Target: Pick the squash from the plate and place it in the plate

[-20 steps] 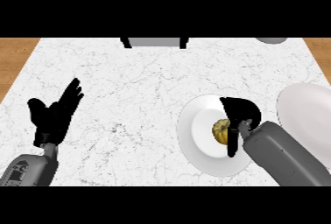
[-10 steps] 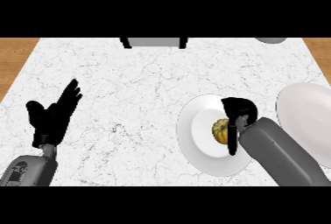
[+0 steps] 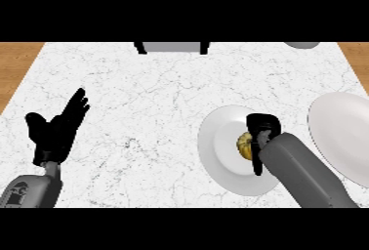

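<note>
**Spotter:** Where's the squash sitting for you?

**Me:** On the near white plate, a bit right of its middle. I only see a yellow-brown sliver of it; my right hand covers the rest from above.

**Spotter:** Are you on it?

**Me:** I think so. The fingers are curled down around it, one side at the top and a dark finger running along its right flank. Whether they actually press on the skin, I can't tell from this angle.

**Spotter:** How do you expect it to handle?

**Me:** I judge it small, rigid and fairly light, with a smooth rounded rind that could roll or slip out sideways. It won't bruise easily, so I'd wrap across its widest part rather than nip an end.

**Spotter:** And the drop-off?

**Me:** The second plate lies just beside the first, to its right, partly cut by the view's edge. A short carry.

**Spotter:** The other arm?

**Me:** My left hand rests spread, fingers up, over the marble counter at the lower left, well apart from all this.
</note>
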You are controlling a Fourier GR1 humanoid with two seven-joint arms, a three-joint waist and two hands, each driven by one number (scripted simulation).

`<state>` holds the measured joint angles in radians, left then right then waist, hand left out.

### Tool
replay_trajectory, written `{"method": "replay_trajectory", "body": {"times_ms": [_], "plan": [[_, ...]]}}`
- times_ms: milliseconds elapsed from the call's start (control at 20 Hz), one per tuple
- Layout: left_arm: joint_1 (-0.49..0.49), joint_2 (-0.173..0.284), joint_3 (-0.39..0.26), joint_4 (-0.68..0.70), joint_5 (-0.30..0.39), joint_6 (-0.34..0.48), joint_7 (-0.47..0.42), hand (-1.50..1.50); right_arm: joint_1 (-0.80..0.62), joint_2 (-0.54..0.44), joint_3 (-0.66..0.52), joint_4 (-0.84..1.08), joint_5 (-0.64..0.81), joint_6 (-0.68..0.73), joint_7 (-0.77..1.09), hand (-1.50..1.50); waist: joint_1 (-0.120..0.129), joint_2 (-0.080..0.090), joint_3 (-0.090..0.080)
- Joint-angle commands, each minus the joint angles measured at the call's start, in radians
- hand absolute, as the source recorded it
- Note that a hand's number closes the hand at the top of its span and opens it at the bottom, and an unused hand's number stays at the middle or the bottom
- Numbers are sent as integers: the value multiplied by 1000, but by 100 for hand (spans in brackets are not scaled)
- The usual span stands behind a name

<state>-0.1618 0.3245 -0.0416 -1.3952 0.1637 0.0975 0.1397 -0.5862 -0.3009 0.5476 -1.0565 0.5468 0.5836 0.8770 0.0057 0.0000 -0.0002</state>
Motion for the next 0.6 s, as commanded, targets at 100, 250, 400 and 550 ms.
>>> {"method": "replay_trajectory", "body": {"times_ms": [100,250,400,550], "plan": [[-5,-39,-7,45,-41,1,-43,0,11,45,-1,60,10,110,-32,150,-5,1,0],[5,-29,13,-46,-27,3,35,0,2,57,-15,87,54,92,-105,150,1,0,0],[-10,-23,36,35,-21,-40,-22,0,-19,104,-35,148,74,72,-101,150,3,2,0],[52,-34,13,-38,-32,-37,-6,0,44,119,-28,72,98,28,-91,150,1,0,0]]}}
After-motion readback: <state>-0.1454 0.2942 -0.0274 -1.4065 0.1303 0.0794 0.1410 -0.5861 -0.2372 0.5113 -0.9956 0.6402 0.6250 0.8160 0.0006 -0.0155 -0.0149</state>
